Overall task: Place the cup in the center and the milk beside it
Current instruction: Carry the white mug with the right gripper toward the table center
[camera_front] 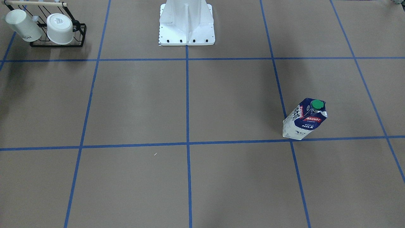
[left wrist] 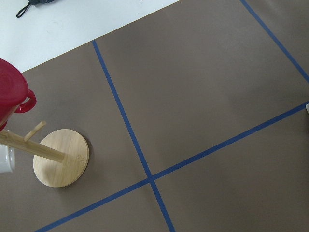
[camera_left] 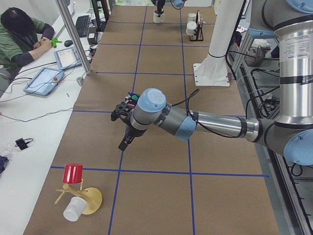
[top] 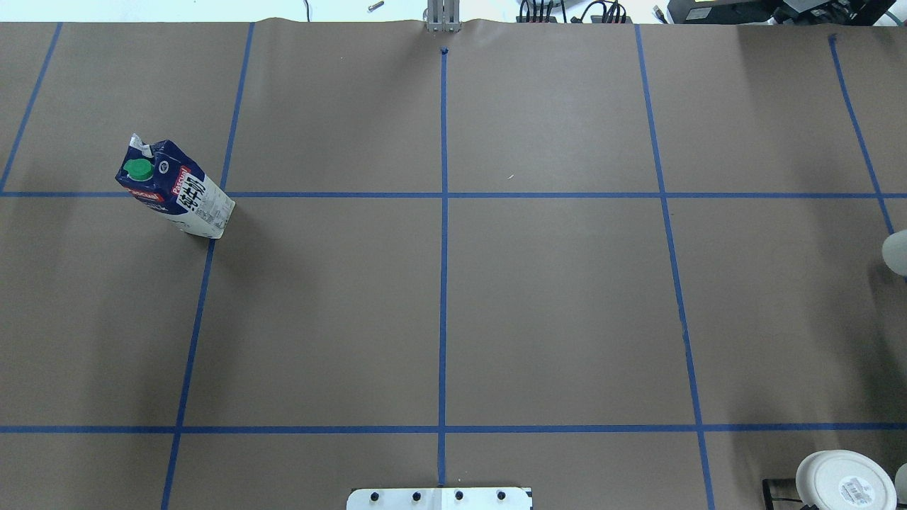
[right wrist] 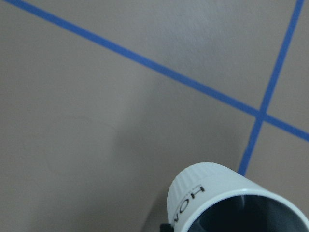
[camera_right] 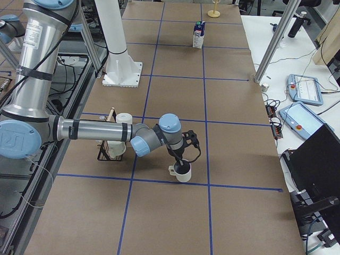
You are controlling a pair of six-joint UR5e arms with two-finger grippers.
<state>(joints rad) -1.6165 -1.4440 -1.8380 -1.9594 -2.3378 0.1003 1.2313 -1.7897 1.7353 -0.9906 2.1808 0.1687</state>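
While blue-gridded, brown tabletop [top: 553,312] beneath milk [top: 177,190]

The milk carton [camera_front: 304,119] stood upright on the brown tabletop [camera_front: 136,101], its base at a blue tape line [camera_front: 240,142]. Far off, a black wire rack [camera_front: 79,35] held a white mug with dark lettering [camera_front: 22,24] and a white cup [camera_front: 60,29], well apart from the white robot base [camera_front: 186,23]
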